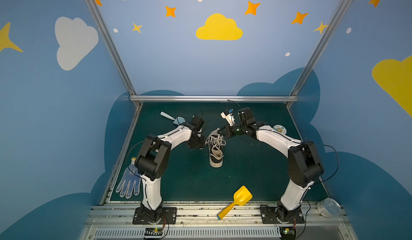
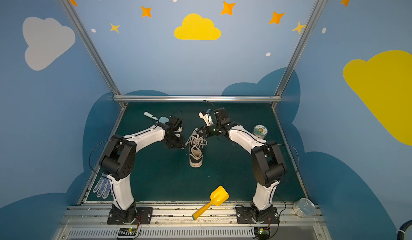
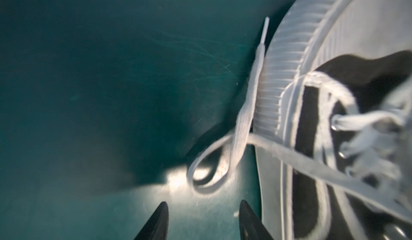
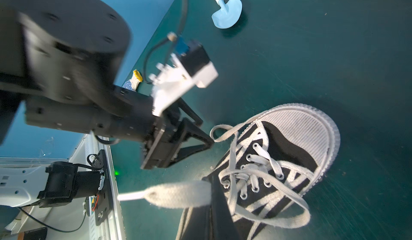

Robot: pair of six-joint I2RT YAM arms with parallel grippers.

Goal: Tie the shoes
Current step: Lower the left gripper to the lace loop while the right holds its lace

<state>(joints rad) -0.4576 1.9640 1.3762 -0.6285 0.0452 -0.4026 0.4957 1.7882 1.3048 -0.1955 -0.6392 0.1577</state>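
Your left gripper hangs just left of the sneaker, pointing down, jaws apart and holding nothing. Your right gripper reaches in at the sneaker's toe, pinched tight on a lace end. Both elbows are raised, bent outward.

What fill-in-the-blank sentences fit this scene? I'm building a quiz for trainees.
1. The sneaker has ___ canvas.
2. The right gripper is shut on a ___.
3. The left gripper has its jaws ___.
4. The shovel near the front edge is ___.
Missing: black; lace; open; yellow.
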